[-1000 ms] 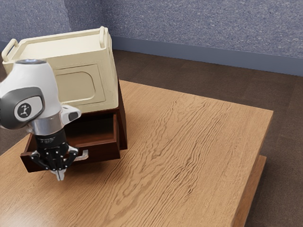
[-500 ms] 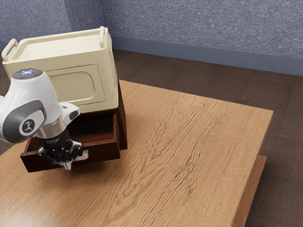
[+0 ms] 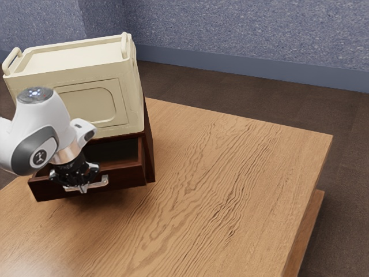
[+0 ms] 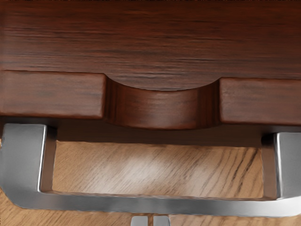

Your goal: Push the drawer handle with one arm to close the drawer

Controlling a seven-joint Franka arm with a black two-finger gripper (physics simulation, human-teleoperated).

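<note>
OK so the drawer (image 3: 127, 176) has actually budged: its front sits a bit further in toward the dark wooden cabinet (image 3: 149, 141) than it did half a second ago, and the gripper (image 3: 84, 189) has gone in with it. To me that says the push is working, but it's not done, cause you can still see down into the open top. The metal handle (image 4: 150, 205) is on the drawer's front, and the fingertips (image 4: 139, 221) are right at the outer side of its bar, pretty much pressed together with only a sliver between them, nothing pinched. Can't swear to the exact contact, but they look about centred on the bar, so I'd just keep shoving straight in; my one worry is them slipping over or under the bar. As for the rest, it's all on a light wood table (image 3: 230, 179) with wavy grain, a cream box (image 3: 101, 107) with little grips sits on top of the cabinet, and behind is dark brown floor (image 3: 259, 101), a blue-grey baseboard (image 3: 230, 71) and a speckled bluish wall (image 3: 242, 32).
</note>
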